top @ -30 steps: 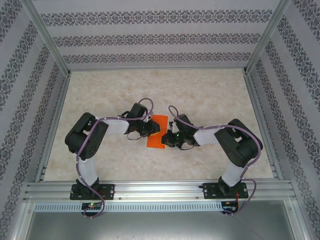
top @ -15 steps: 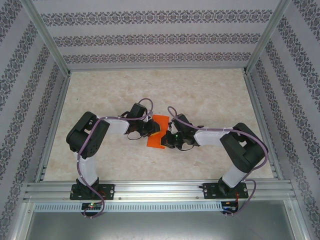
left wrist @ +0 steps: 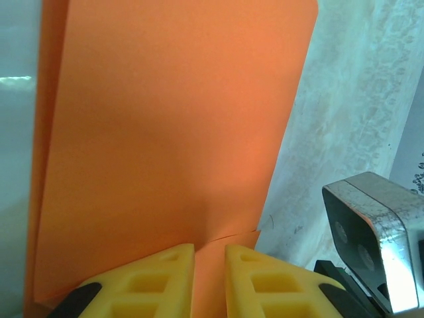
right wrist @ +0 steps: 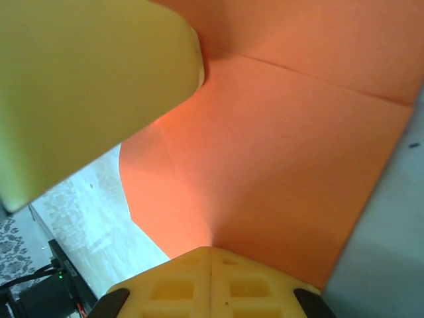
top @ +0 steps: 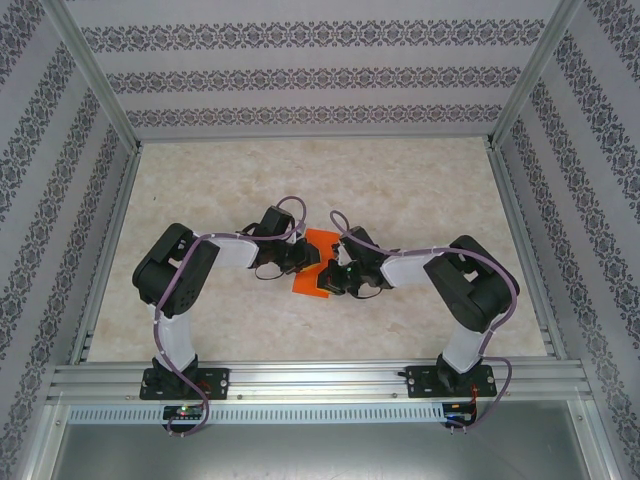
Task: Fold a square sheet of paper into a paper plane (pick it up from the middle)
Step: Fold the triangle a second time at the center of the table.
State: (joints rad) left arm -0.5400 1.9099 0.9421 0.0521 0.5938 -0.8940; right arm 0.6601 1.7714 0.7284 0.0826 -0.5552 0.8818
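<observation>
Aluminium rails edge a pale marbled table with patterned walls around it. Counted: two arms, two claws, one sheet of paper.

From the left, the left arm reaches inward. Its left claw sits at the left edge of the orange paper, which lies mid-table between the claws — they cover its middle. In the left wrist view two yellow fingers stand a narrow slit apart with their tips at the paper's near edge. Whether they pinch it I cannot tell. There the paper looks doubled along its left side.

The right claw meets the paper from the right. Its fingers are clenched and creases fan out from the tips — it is grasping the paper. A blurred yellow bulk hides the upper left of the right wrist view. The right arm bends back at far right.
</observation>
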